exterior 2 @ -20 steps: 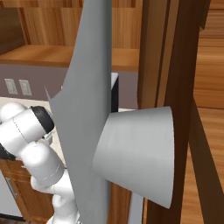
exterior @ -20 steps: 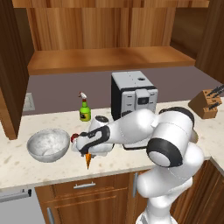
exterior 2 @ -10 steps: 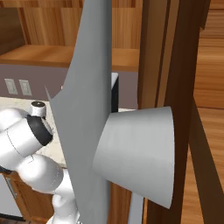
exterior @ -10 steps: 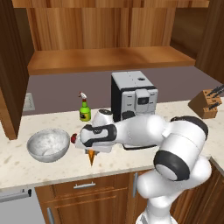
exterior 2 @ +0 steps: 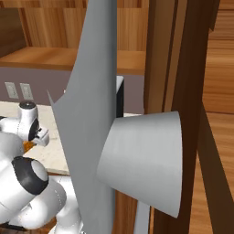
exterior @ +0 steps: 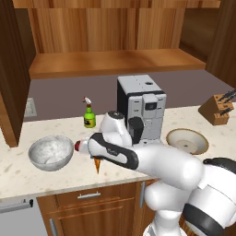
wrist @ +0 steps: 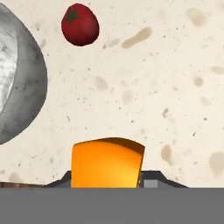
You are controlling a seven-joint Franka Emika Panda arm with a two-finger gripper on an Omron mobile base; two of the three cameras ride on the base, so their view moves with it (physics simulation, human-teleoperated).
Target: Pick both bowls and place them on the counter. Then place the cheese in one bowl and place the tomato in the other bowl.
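Your pincer (wrist: 107, 186) is clamped on the cheese (wrist: 107, 162); in the hand view the orange block sits right between the two dark tips at the bottom edge, and in the left base view the wedge (exterior: 97, 165) hangs point-down below the hand, just above the surface (exterior: 27, 179). It looks lifted clear, though I cannot tell for sure that the tip is off the stone.

Both bowls are already down. The grey-white marbled bowl (exterior: 50, 152) stands near the wedge at about 9 o'clock from it in the left base view, and its curved wall (wrist: 26, 87) fills the left side of the hand view. The beige-tan bowl (exterior: 187, 140) lies well apart at 3 o'clock, past the coffee machine (exterior: 141, 107). The tomato (wrist: 80, 25) rests on the stone at about 11 o'clock from the cheese in the hand view, just beside the marbled bowl's rim.

So the step in hand, as I judge it, is carrying the cheese into a bowl, and the marbled one is the shorter trip. Raise the wedge until its point would clear the rim before you travel sideways; that bowl is deep. Keep your path off the tomato, since a nudge would roll it. Centre over the bowl, lower, then release.
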